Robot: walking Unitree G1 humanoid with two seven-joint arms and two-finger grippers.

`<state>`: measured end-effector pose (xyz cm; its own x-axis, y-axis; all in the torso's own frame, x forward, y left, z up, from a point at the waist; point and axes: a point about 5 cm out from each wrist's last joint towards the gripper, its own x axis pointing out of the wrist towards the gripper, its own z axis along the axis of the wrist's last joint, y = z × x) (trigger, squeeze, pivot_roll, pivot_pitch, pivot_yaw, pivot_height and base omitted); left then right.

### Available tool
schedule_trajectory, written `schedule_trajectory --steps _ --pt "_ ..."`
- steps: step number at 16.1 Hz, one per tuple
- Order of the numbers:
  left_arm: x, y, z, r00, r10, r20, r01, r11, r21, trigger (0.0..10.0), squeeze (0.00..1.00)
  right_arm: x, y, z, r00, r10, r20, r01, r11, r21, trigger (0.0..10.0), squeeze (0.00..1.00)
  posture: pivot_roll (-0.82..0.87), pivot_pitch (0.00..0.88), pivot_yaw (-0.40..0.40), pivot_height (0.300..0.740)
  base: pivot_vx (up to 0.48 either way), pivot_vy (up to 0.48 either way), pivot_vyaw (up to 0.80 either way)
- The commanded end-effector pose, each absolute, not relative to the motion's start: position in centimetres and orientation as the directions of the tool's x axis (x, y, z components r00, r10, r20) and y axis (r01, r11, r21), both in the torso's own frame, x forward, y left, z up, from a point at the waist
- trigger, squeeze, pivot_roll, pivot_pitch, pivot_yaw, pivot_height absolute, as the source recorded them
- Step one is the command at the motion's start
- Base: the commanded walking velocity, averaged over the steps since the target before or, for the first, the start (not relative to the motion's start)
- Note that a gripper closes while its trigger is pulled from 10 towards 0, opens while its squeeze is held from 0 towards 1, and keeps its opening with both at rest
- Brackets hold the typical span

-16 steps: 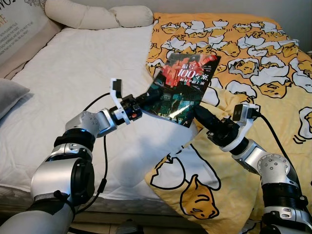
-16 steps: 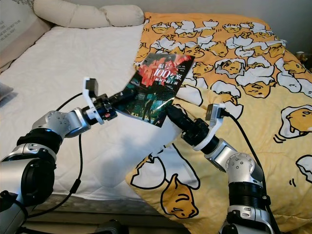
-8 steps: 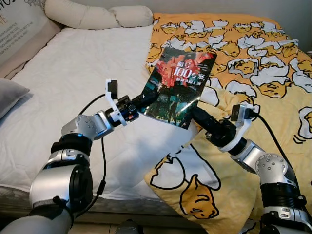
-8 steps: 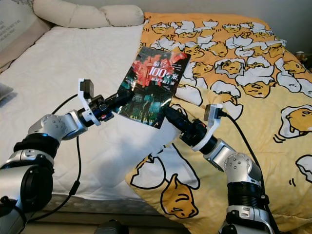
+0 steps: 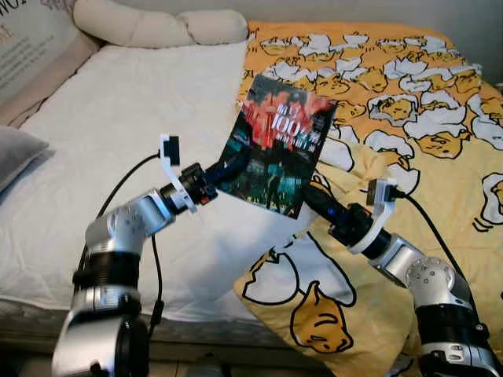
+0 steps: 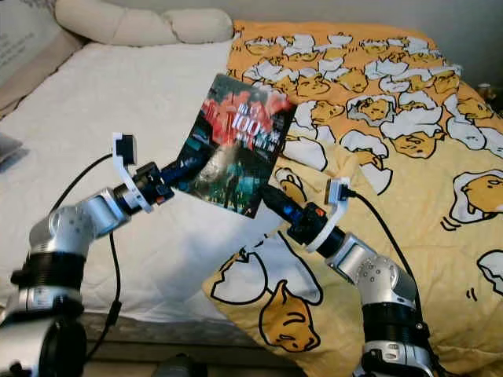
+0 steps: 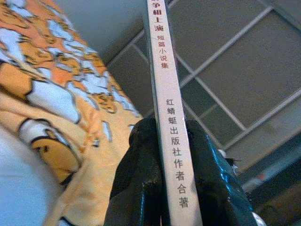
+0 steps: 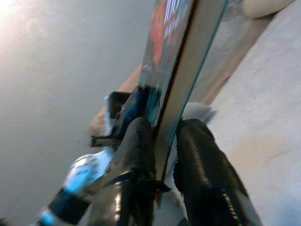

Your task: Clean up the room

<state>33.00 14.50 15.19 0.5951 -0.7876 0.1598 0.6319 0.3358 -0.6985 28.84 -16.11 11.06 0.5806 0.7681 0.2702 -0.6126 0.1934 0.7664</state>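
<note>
**Book held upright over the bed by both my grippers**

A bed [image 5: 118, 141] fills the scene before me. Its left part is bare white sheet; its right part is covered by a yellow duvet [image 5: 409, 102] printed with white-and-yellow egg figures, one corner of which spills over the near edge of the mattress. Two cream pillows [image 5: 157, 23] lie along the far head end, a printed cushion [image 5: 31, 39] leans at the far left, and a grey cushion [image 5: 16, 153] rests at the left edge. The left wrist view looks across the bed at an upright face of grey panels divided by pale strips.

The white sheet to the left of the book is open, and the near edge of the mattress runs just below my arms.

The book [image 5: 277, 145], its dark cover printed in red with "100" in white, stands raised above the bed at the line where sheet meets duvet, tilted slightly. My left gripper [image 5: 228, 169] pinches its lower left edge: the two black fingers [image 7: 141, 188] are closed narrowly on either side of the pale spine with its Chinese lettering. My right gripper [image 5: 310, 196] grips the lower right corner, its fingers [image 8: 136, 155] likewise nearly closed, one on the cover and one behind.
</note>
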Motion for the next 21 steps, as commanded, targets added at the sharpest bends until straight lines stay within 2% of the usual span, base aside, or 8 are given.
schedule_trajectory --steps 1,5,7,8,9,10,16,21 --pt "33.1 15.7 16.5 0.662 -0.733 0.157 0.623 0.421 -0.659 0.0 0.0 28.8 -17.4 11.3 0.635 0.729 0.254 -0.612 0.274 0.742 10.0 1.0 0.05 0.0 0.044 0.74 0.0 0.0 0.0" --pt "31.3 16.9 17.0 0.782 -0.617 0.09 0.587 0.682 -0.436 0.0 0.0 27.5 -18.7 10.9 0.728 0.67 0.144 -0.575 0.484 0.66 10.0 1.0 0.06 0.0 0.022 0.74 0.0 0.0 0.0" --pt "30.3 17.3 17.0 0.876 -0.481 0.043 0.478 0.854 -0.205 0.0 0.0 27.3 -18.3 10.8 0.788 0.615 0.037 -0.532 0.648 0.546 10.0 1.0 0.05 0.0 0.024 0.74 0.0 0.0 0.0" --pt "29.4 17.0 16.4 0.907 -0.421 0.021 0.421 0.903 -0.085 10.0 0.0 27.8 -17.7 10.3 0.856 0.513 -0.072 -0.43 0.78 0.454 10.0 0.84 0.04 0.0 0.023 0.74 0.0 0.0 0.0" --pt "29.1 17.1 16.2 0.918 -0.395 0.017 0.395 0.915 -0.085 10.0 0.0 27.9 -17.6 10.0 0.879 0.467 -0.097 -0.385 0.815 0.433 10.0 0.0 0.04 0.0 0.023 0.74 0.0 0.0 0.0" --pt "28.1 17.3 15.2 0.946 -0.323 -0.011 0.322 0.945 -0.053 10.0 0.0 27.6 -16.7 9.5 0.91 0.384 -0.157 -0.332 0.9 0.282 10.0 0.0 0.04 0.0 0.024 0.74 0.0 0.0 0.0" --pt "26.4 17.8 12.8 0.986 -0.149 -0.08 0.159 0.976 0.147 10.0 0.0 25.2 -17.2 8.1 0.957 0.138 -0.256 -0.138 0.99 0.017 10.0 0.0 0.03 0.0 0.002 0.74 0.0 0.056 0.0" --pt "26.0 17.0 12.4 0.983 -0.16 -0.088 0.174 0.966 0.192 10.0 0.0 23.9 -17.7 8.3 0.969 0.087 -0.23 -0.078 0.996 0.049 10.0 0.0 0.01 0.0 0.006 0.74 0.0 0.397 0.0"
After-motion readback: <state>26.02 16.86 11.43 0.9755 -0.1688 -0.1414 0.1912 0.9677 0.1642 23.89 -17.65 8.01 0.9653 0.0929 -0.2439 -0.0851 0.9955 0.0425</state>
